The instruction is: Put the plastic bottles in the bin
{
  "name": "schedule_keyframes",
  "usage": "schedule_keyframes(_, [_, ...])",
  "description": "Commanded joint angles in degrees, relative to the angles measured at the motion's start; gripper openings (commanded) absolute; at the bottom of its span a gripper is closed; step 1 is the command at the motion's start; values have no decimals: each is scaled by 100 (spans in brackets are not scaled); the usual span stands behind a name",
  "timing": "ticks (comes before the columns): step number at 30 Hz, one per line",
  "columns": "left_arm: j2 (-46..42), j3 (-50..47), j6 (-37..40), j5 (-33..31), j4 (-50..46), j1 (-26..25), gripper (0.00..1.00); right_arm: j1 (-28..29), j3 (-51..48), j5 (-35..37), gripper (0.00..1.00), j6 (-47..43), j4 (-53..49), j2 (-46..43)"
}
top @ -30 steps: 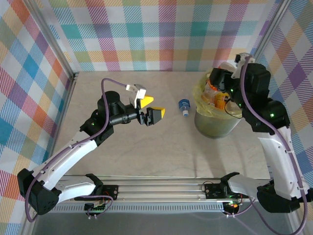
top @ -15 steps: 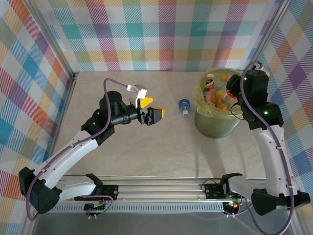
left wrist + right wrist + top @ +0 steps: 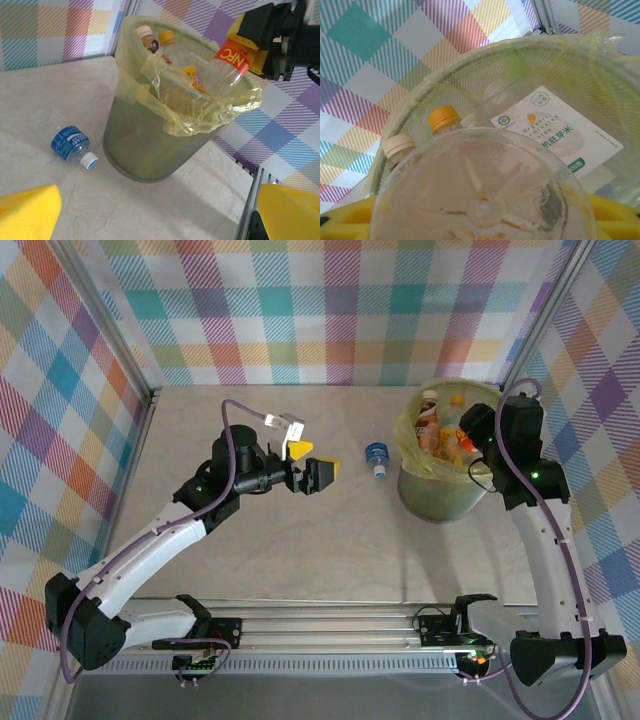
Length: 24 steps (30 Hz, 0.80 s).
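GRIP: right jaws pinch red-labelled bottle (image 3: pixel 231 62), neck down, bin (image 3: pixel 145 135) rim directly below | left jaws spread, empty | PENDING: blue-labelled bottle (image 3: pixel 70 144) on bench (image 3: pixel 45 95) ahead of left jaws | RISK: bin looks nearly full; on release the bottle may strike stacked bottles (image 3: pixel 160 42) or liner (image 3: pixel 200 120) edge and roll out.

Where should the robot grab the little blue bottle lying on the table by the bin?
Probably around its middle, on the blue label, coming down from above. The bottle lies flat on its side, so a pinch across its round body should hold. The white cap is a small target, and the bin crowds one side. The open left gripper is nearest.
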Motion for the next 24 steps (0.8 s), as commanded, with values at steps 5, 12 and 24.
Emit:
schedule_keyframes(5, [28, 115, -88, -57, 19, -68, 100, -41, 11, 330, 79, -218, -257, -29])
schedule_keyframes(12, [15, 95, -88, -104, 0, -62, 100, -51, 527, 750, 87, -633, -719, 229])
schedule_keyframes(24, [73, 100, -90, -133, -3, -69, 100, -60, 1155, 1007, 91, -1544, -989, 731])
